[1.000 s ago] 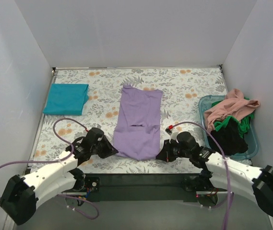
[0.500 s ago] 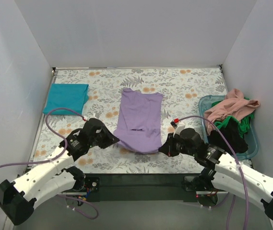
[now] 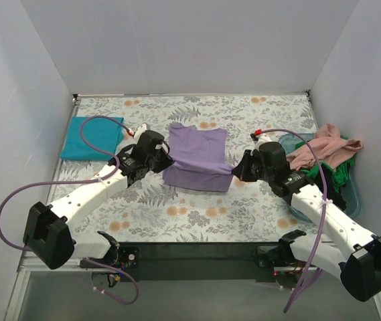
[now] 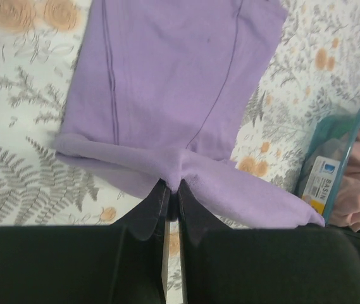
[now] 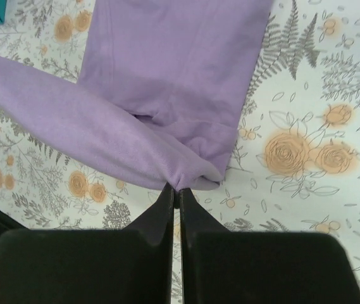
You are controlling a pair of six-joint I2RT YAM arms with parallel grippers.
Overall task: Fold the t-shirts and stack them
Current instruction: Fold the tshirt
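Note:
A lavender-purple t-shirt (image 3: 197,154) (image 4: 167,82) (image 5: 173,69) lies mid-table, its near hem lifted and carried over the rest of it. My left gripper (image 3: 168,162) (image 4: 173,185) is shut on the hem's left corner. On the right corner my right gripper (image 3: 238,170) (image 5: 176,188) is shut. A folded teal t-shirt (image 3: 92,138) rests at the far left. Salmon-pink (image 3: 323,151), green (image 3: 341,170) and black (image 3: 323,190) t-shirts are heaped in the tub at the right.
The see-through blue tub (image 3: 351,212) (image 4: 331,136) stands at the table's right edge. A grey floral-print cloth (image 3: 197,214) covers the table. White walls close in the left, back and right sides.
Both grippers have carried the purple t-shirt's near hem up and away from me, over the shirt's body, so it is now partway folded, the hem still held in the air.

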